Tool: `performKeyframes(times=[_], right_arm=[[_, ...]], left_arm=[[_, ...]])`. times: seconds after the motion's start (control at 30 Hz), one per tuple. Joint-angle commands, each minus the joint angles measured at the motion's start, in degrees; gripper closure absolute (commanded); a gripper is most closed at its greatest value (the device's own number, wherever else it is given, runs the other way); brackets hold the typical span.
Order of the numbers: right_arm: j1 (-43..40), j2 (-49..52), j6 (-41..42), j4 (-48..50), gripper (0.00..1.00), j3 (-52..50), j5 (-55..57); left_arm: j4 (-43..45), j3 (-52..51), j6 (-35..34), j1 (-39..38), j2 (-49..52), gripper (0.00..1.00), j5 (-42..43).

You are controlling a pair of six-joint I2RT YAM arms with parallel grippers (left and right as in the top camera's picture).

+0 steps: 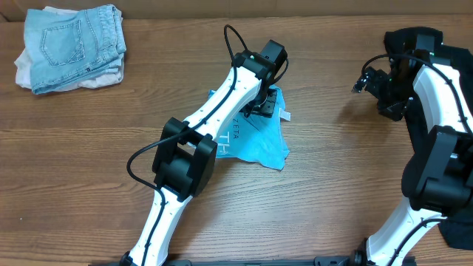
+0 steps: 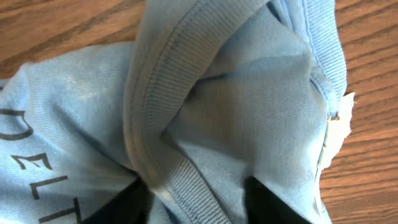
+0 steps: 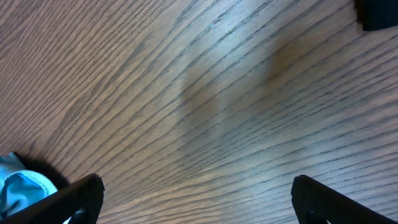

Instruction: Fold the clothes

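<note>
The light sky-blue T-shirt [image 1: 255, 144] lies bunched at the table's middle, with part of its lettering showing. My left gripper [image 1: 259, 108] is closing on its ribbed collar, and the cloth rises in a peak toward it. In the left wrist view the collar [image 2: 155, 106] runs between my two black fingers [image 2: 199, 202], and a white tag [image 2: 336, 134] hangs at the right. My right gripper [image 1: 367, 78] hovers wide open and empty over bare wood [image 3: 199, 205]. The black shirt [image 1: 414, 37] lies at the far right, mostly hidden behind the right arm.
A folded pair of light jeans [image 1: 74, 41] lies on a white cloth [image 1: 26, 70] at the back left corner. More black cloth [image 1: 458, 233] shows at the front right edge. The blue T-shirt's edge [image 3: 18, 186] shows at the right wrist view's lower left.
</note>
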Motion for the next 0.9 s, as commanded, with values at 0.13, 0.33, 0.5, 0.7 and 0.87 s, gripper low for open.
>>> performKeyframes(times=[0.13,0.33,0.5,0.7,0.87], right_arm=[[0.20,-1.68,0.42,0.22,0.00,1.14,-0.04],[0.20,-1.68,0.42,0.22,0.00,1.14,-0.04],[0.20,-1.68,0.42,0.22,0.00,1.14,-0.04],[0.20,-1.68,0.42,0.22,0.00,1.14,-0.04],[0.20,-1.68,0.42,0.22,0.00,1.14,-0.04]], left_arm=[[0.24,0.04,0.26,-0.04,0.50,0.64,-0.98],[-0.24,-0.17,0.26,0.07,0.50,0.55,-3.61],[-0.35,-0.48,0.68,0.52,0.50,0.55,-5.01],[-0.31,-0.50,0.70,1.25,0.50,0.68,-5.01],[-0.31,-0.52,0.68,1.33,0.50,0.80,-4.85]])
